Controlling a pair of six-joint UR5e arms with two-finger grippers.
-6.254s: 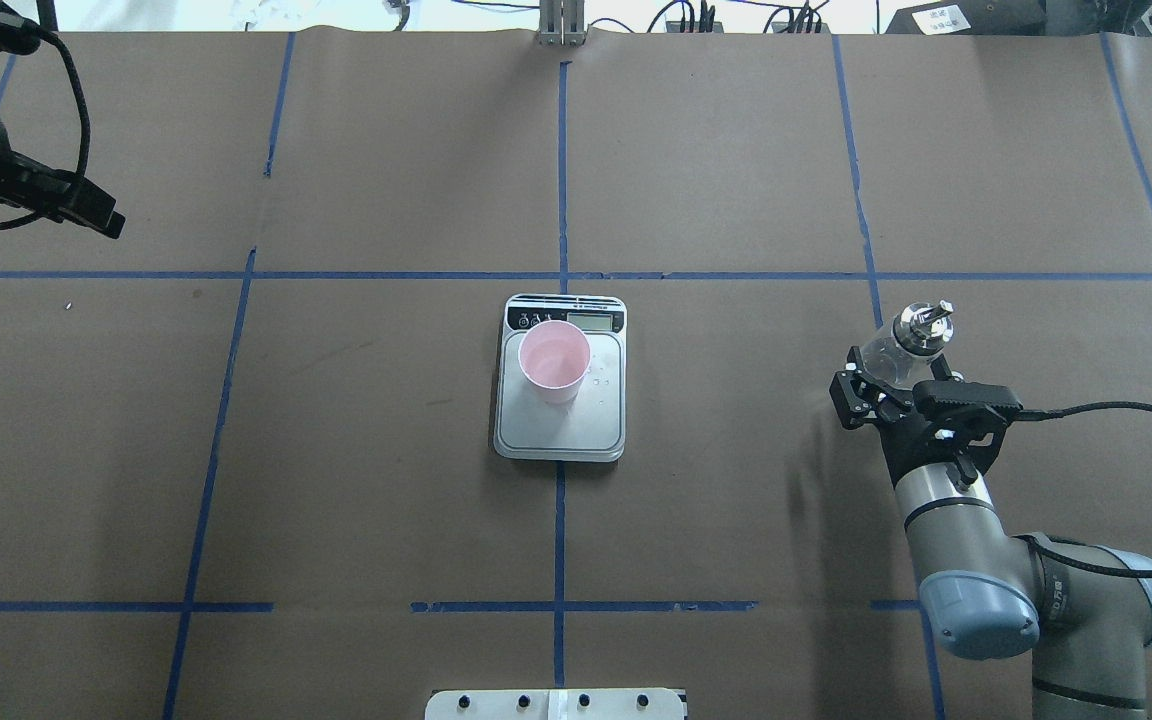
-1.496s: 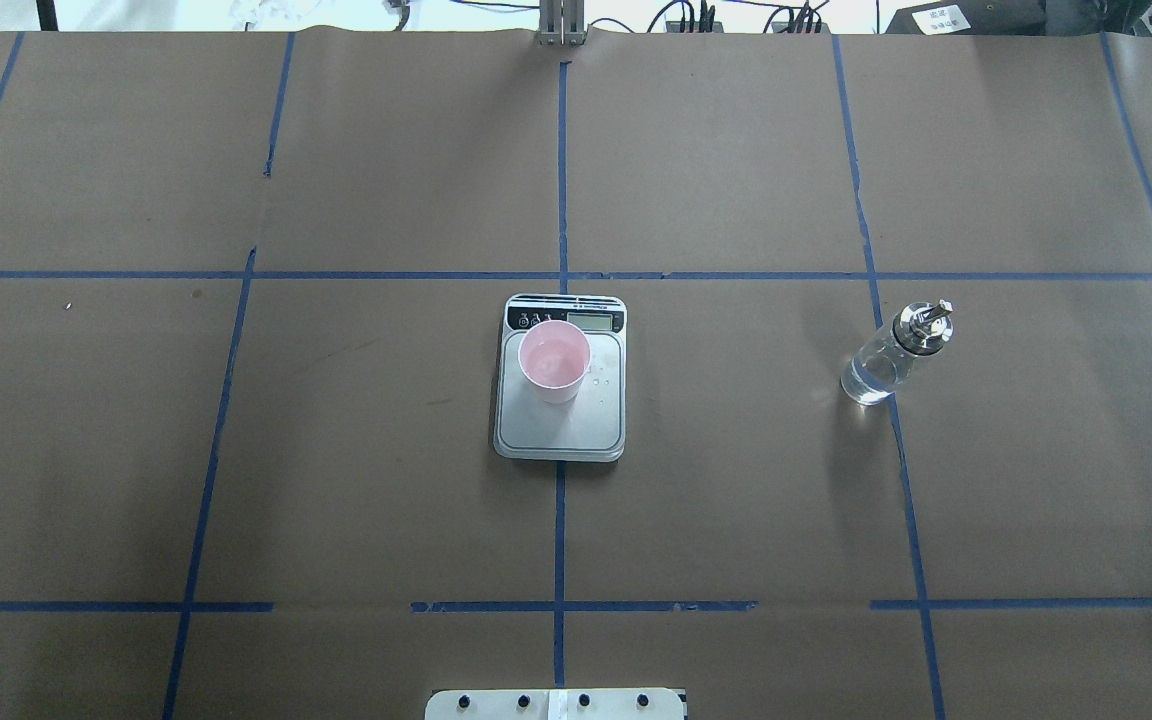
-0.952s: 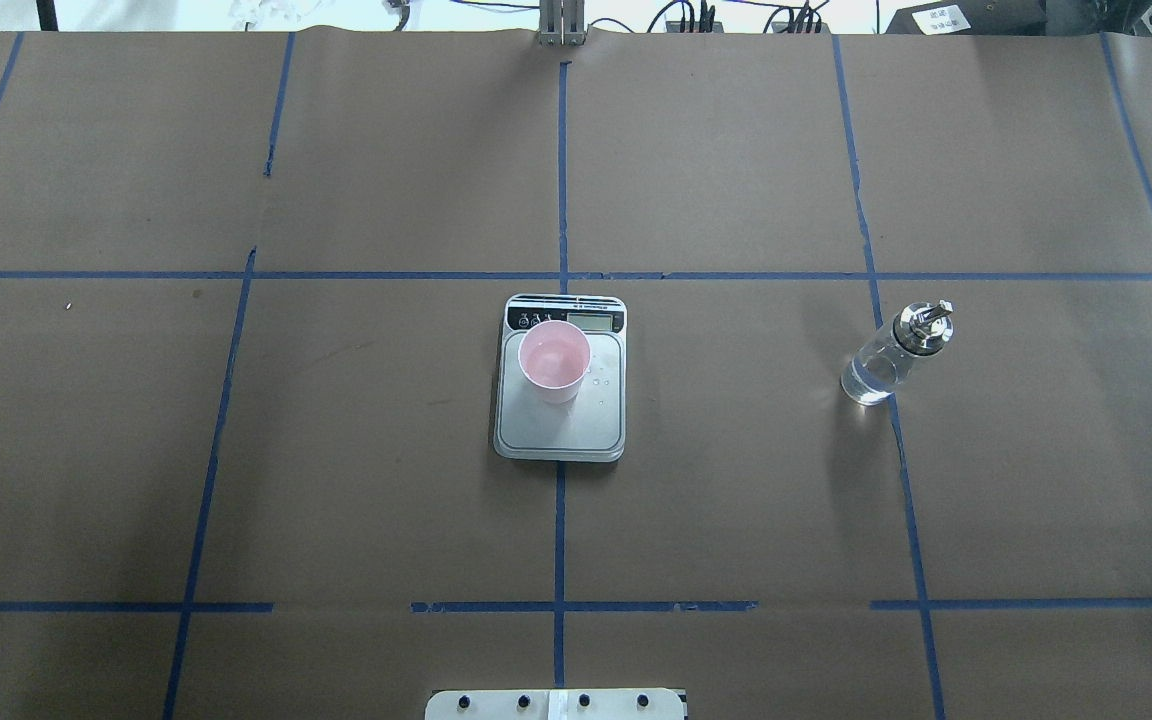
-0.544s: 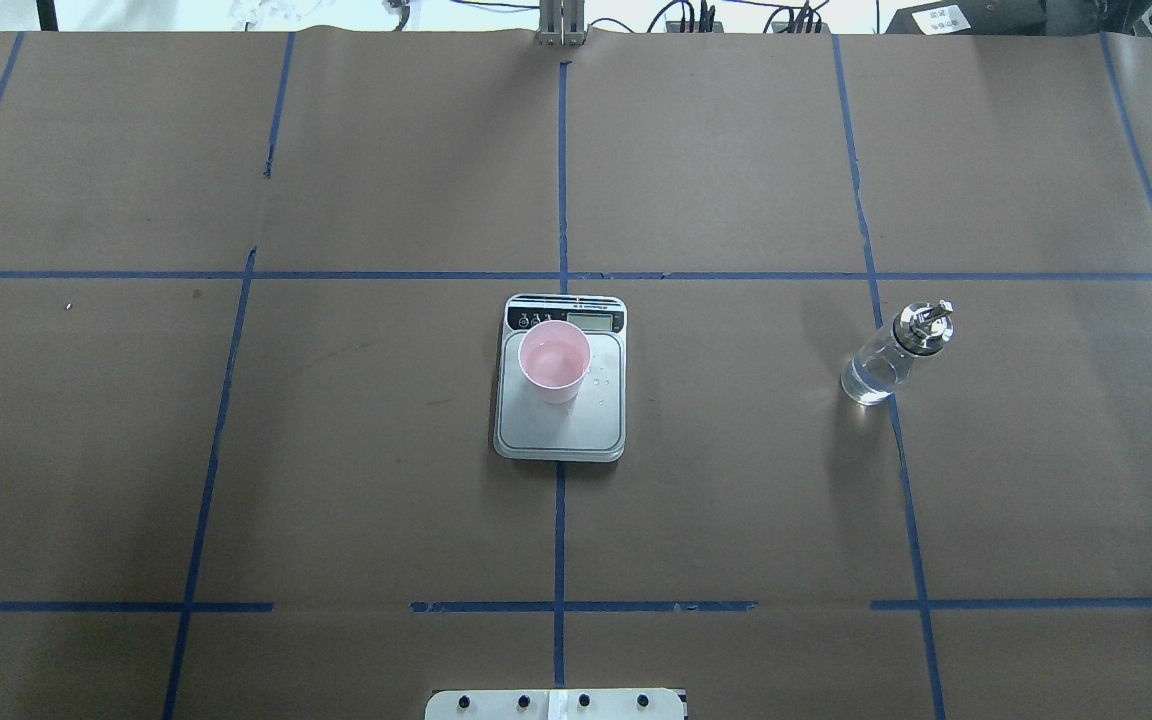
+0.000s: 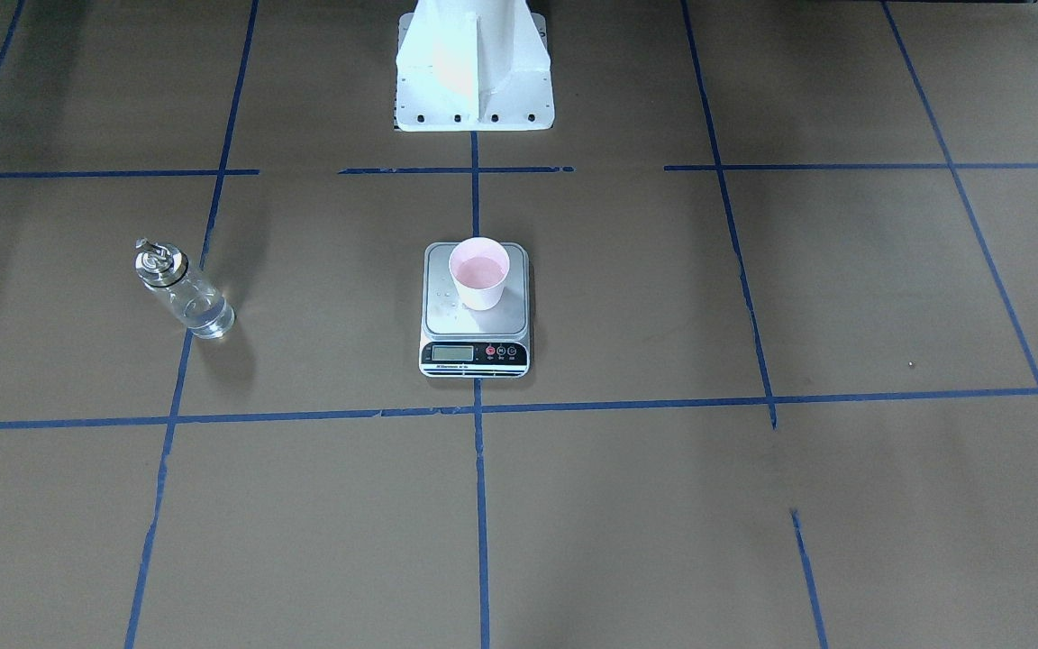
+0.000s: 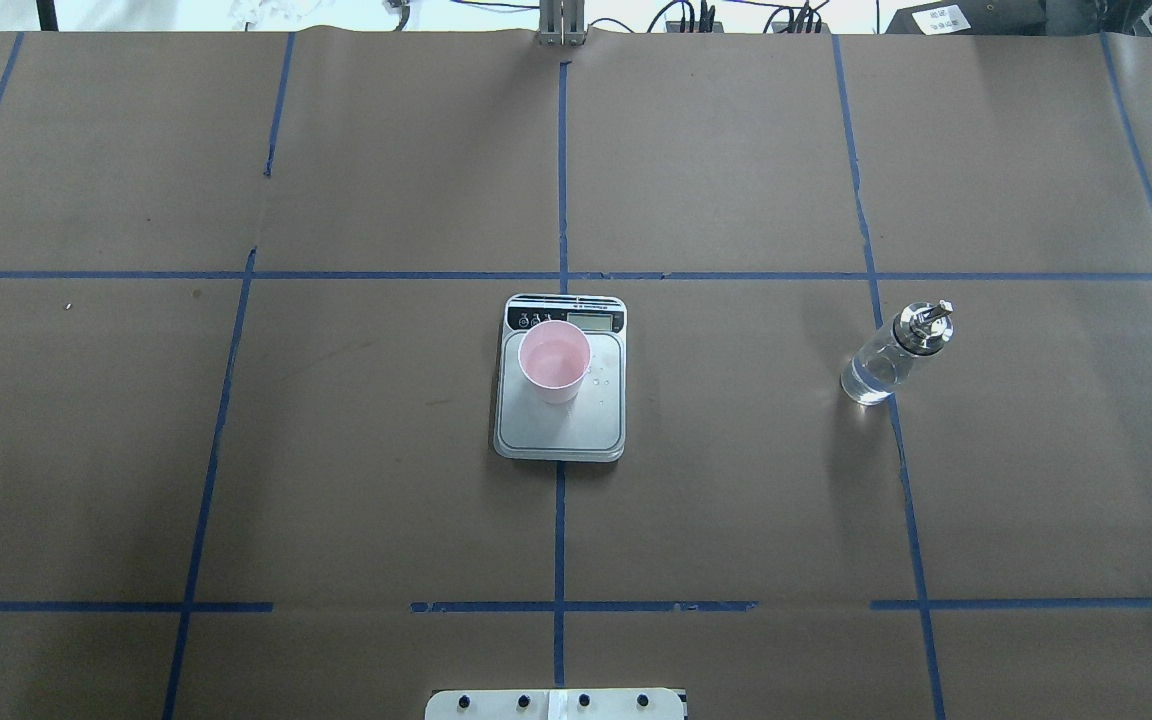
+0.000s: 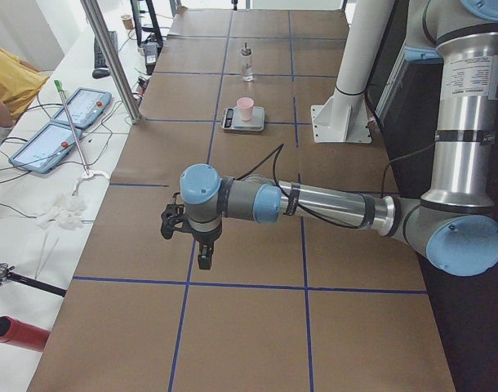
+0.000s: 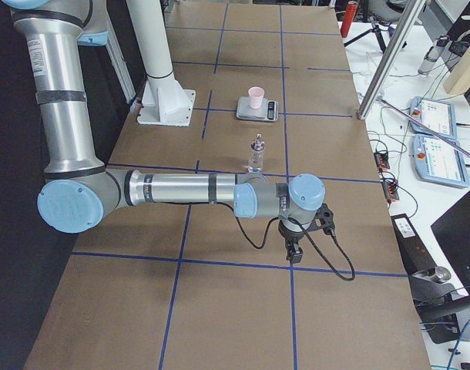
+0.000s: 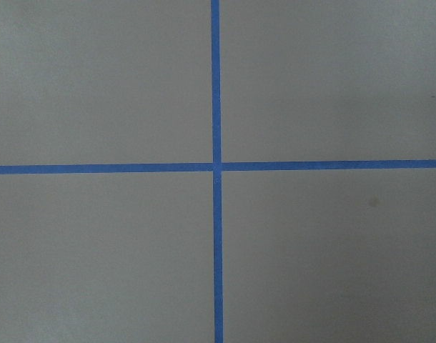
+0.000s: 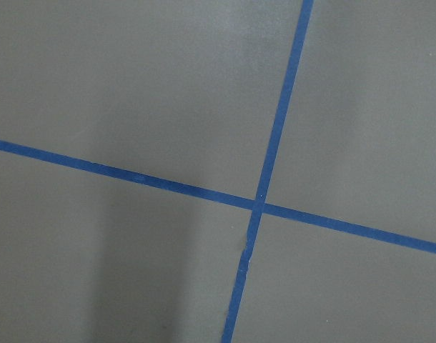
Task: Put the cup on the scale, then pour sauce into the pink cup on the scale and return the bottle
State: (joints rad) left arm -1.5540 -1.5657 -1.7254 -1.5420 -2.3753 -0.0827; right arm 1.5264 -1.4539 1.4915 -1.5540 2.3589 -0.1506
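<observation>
The pink cup [image 6: 554, 360] stands upright on the silver scale [image 6: 561, 432] at the table's middle. It also shows in the front view [image 5: 479, 270]. The glass bottle [image 6: 881, 365] with its silver spout cap stands upright on the table to the right, free of any gripper, with clear sauce [image 5: 204, 315] in its lower part. My left gripper [image 7: 203, 255] hangs over the table's left end, far from the scale. My right gripper [image 8: 294, 250] hangs over the right end, past the bottle [image 8: 256, 154]. I cannot tell whether either is open or shut.
Brown paper with blue tape lines covers the table [image 6: 736, 500]. The robot's white base [image 5: 472, 72] stands behind the scale. Small droplets lie on the scale's platform [image 6: 601, 382]. Tablets and cables lie on side benches [image 7: 49, 139] beyond the table.
Since 6.3 s ago my right gripper has moved away from the bottle and both arms have left the overhead view. Over the last 1.5 s nothing has moved.
</observation>
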